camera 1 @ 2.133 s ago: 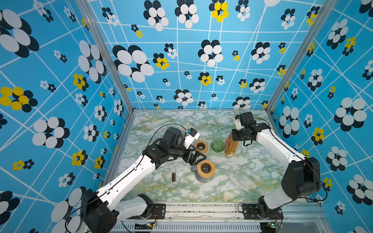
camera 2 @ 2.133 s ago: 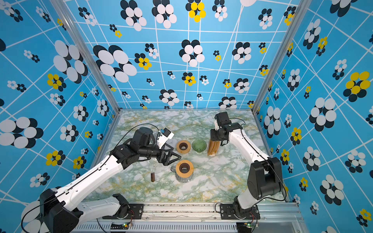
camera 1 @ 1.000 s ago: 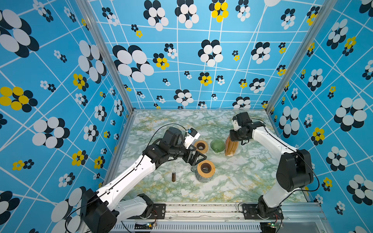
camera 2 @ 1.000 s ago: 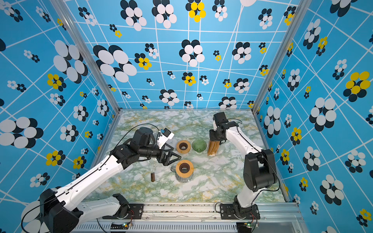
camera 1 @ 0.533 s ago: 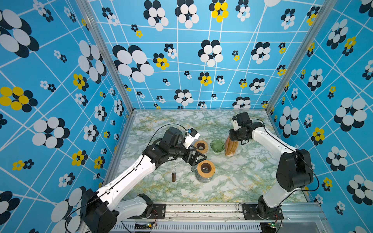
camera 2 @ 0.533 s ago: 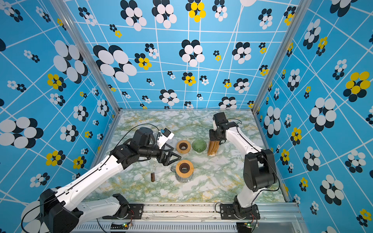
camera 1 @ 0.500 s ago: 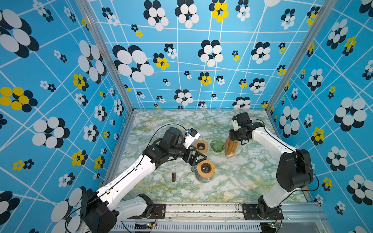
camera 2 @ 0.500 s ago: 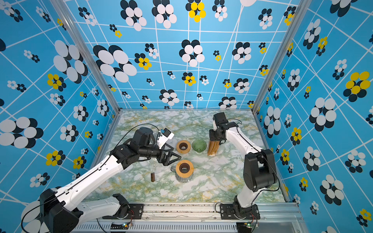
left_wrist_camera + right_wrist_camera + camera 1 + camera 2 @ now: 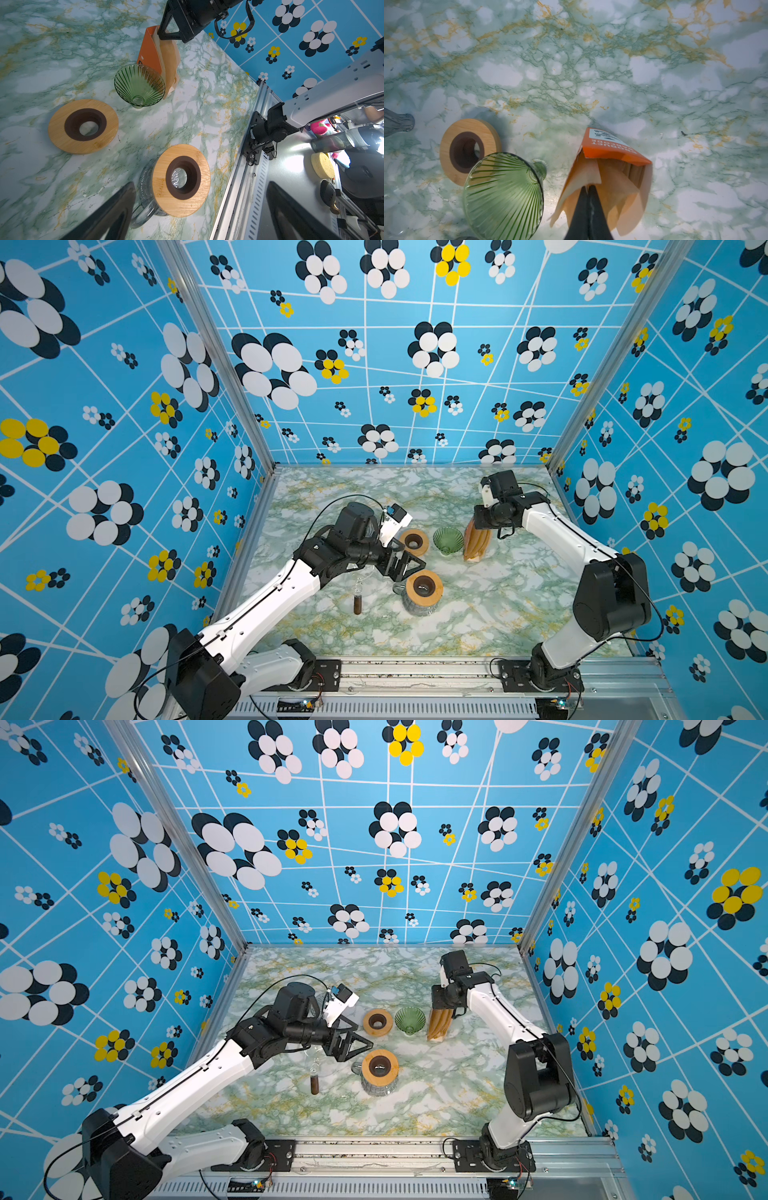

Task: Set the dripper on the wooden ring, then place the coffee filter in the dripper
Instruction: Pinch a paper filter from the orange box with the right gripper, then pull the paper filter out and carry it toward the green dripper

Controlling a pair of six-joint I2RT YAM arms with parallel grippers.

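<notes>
Right jaws: at the end of the right arm (image 9: 552, 531), they are pressed together on the top edge of one coffee filter (image 9: 588, 174). The paper is so thin that the jaws look fully closed.
Coffee filter: it is not lifted out yet and sits in the orange box (image 9: 610, 150) with the other filters. The box stands up with its open end on top, so we can reach the papers from above.
Dripper: the green glass dripper (image 9: 448, 539) stands on the worktop (image 9: 507, 614) just beside the box. Its wide mouth faces up, so the way over is short and the filter can go straight in.
Left jaws: on the left arm (image 9: 291, 589), they are wide apart and hold nothing. They hang next to the glass jug (image 9: 419, 605). We think they wait there, out of the way.
Wooden ring: one (image 9: 414, 542) lies flat on the far side of the dripper from the box.
Next move: we think a slow, straight lift is best, so only one paper comes out and the box does not tip.
</notes>
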